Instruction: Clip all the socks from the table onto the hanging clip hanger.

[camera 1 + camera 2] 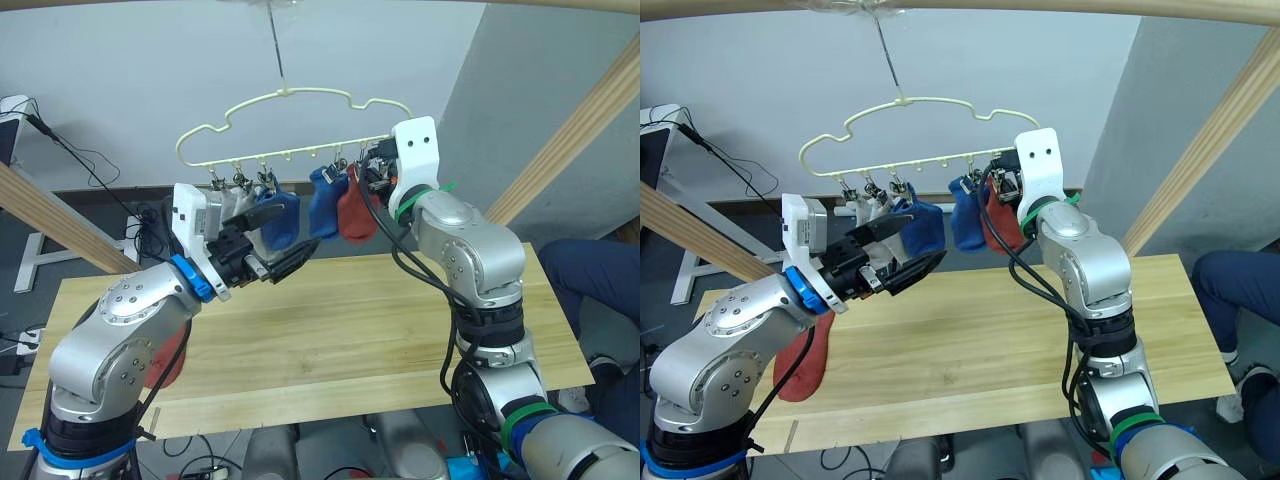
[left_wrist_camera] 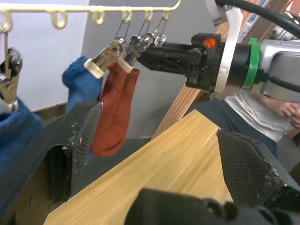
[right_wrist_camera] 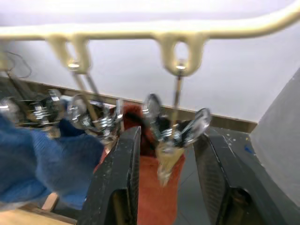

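With two blue socks [image 1: 922, 228] and one red sock [image 1: 356, 212] hanging on the hanger [image 1: 902, 140], the right fingers [image 3: 168, 183] stood partly closed around an empty clip [image 3: 174, 133] and the left fingers [image 1: 902, 255] spread empty, so a nudge could swing the hanger while another red sock [image 1: 803, 362] waited on the surface [image 1: 990, 340].

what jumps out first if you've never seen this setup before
The pale yellow clip hanger hangs above the table with two blue socks and a rust-red sock clipped to it. The right gripper is raised to the hanger's clips, fingers partly closed around one clip, while the open left gripper reaches up near the blue socks. Another rust-red sock lies on the table's left part.
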Robot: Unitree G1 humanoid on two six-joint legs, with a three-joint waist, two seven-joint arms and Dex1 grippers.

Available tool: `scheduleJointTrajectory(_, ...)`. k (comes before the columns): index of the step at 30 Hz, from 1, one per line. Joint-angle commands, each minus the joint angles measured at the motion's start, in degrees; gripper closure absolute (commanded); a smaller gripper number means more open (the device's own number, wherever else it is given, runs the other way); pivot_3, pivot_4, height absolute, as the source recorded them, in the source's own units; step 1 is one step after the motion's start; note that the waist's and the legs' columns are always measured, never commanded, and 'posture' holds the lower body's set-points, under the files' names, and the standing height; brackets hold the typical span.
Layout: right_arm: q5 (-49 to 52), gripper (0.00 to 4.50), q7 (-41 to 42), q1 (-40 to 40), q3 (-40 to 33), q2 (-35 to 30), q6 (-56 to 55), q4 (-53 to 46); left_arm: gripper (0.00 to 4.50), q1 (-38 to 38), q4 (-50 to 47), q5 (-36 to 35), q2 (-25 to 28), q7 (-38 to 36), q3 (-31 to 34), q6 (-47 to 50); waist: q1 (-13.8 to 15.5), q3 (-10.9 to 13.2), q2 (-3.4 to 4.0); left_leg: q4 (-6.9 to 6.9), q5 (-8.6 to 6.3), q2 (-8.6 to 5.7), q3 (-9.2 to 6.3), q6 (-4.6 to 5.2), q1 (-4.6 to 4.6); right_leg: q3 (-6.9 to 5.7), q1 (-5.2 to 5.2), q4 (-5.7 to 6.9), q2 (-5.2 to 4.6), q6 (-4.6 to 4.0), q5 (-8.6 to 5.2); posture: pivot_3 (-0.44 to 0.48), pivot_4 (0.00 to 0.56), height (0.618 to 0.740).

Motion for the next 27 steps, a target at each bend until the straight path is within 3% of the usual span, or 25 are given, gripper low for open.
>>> scheduleJointTrajectory(1, -0.54, 2.78, 0.08, -2.55, -0.82, 0.03, -1.78, -0.43, 0.0, 0.17, -2.72, -0.66, -0.43, 0.37, 1.26, -1.16, -0.01, 0.01, 0.01, 0.0, 0.0, 0.0, 0.0, 0.0, 0.0, 0.0, 0.0, 0.0, 0.0, 0.0, 0.0, -0.149, 0.321, 0.74)
scheduleJointTrajectory(27, -2.57, 2.78, -0.71, -6.38, -2.19, 0.94, -3.91, 4.8, 0.0, 0.86, -4.0, -0.14, -1.49, 2.24, 0.64, -0.88, -0.01, 0.09, 0.01, -0.09, 0.0, 0.0, 0.01, 0.0, -0.03, 0.0, -0.05, -0.06, -0.01, -0.08, 0.05, -0.141, 0.322, 0.74)
